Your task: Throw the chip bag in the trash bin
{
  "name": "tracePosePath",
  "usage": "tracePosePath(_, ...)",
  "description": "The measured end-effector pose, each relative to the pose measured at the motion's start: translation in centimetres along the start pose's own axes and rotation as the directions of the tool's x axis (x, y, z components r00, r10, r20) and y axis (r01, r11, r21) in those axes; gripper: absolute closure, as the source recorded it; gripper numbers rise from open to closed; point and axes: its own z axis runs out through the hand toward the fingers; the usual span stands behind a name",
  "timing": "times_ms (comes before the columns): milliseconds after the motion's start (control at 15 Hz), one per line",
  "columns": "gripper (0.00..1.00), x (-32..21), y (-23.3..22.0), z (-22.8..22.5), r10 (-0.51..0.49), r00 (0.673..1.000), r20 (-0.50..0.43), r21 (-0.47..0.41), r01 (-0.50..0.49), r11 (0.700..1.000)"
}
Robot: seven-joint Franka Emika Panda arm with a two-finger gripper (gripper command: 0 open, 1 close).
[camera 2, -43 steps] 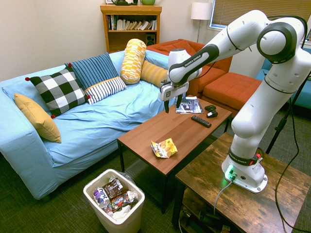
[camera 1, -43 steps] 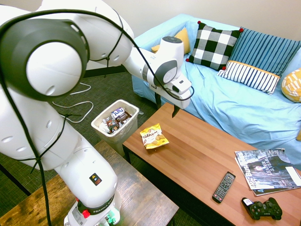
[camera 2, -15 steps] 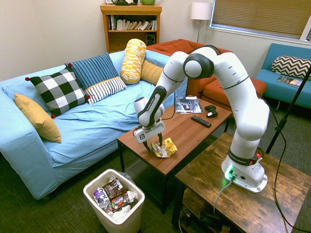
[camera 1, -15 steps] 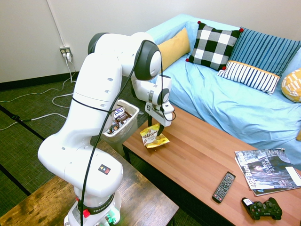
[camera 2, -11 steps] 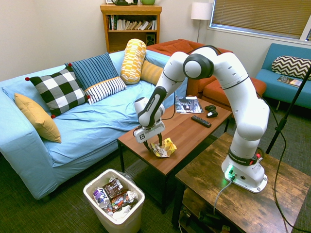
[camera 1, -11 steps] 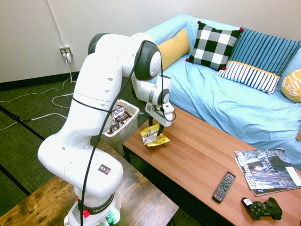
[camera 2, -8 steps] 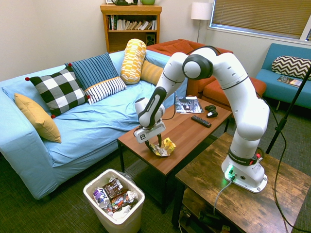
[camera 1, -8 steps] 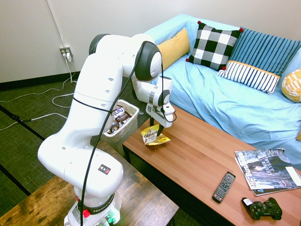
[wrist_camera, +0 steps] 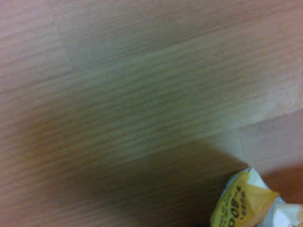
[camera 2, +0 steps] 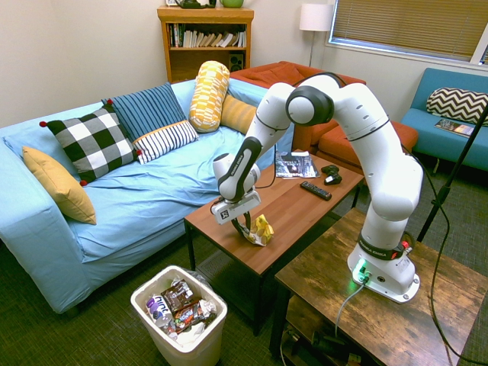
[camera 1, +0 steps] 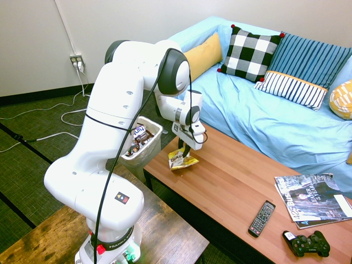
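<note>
So the yellow chip bag (camera 1: 180, 160) is sitting around the middle of the first exterior view, on the near-left end of the wood-look coffee table (camera 1: 231, 176). It's right between the tips of the gripper (camera 2: 244, 231), which is pinching it into a crumpled bunch. Trash bin (camera 1: 144, 158), full of wrappers, is just left of the table. Remote control (camera 1: 262, 218), game controller (camera 1: 307, 243) and magazines (camera 1: 313, 201) are lower right, light blue couch (camera 1: 247, 118) upper right.
</note>
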Motion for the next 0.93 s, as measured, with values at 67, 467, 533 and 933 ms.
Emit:
tracePosePath(67, 1.00, 0.0, 0.0, 0.0, 0.001, 1.000, 0.000, 0.004, -0.001, 1.000)
tracePosePath(467, 1.00, 0.3, 0.3, -1.8, 0.005, 1.000, -0.016, 0.045, -0.005, 0.999)
tracePosePath(533, 1.00, -0.3, 0.3, -3.4, -0.006, 1.000, -0.027, 0.066, 0.007, 0.998)
tracePosePath(933, 1.00, -12.1, -2.0, -12.5, -0.118, 0.976, -0.185, 0.162, 0.149, 0.975)
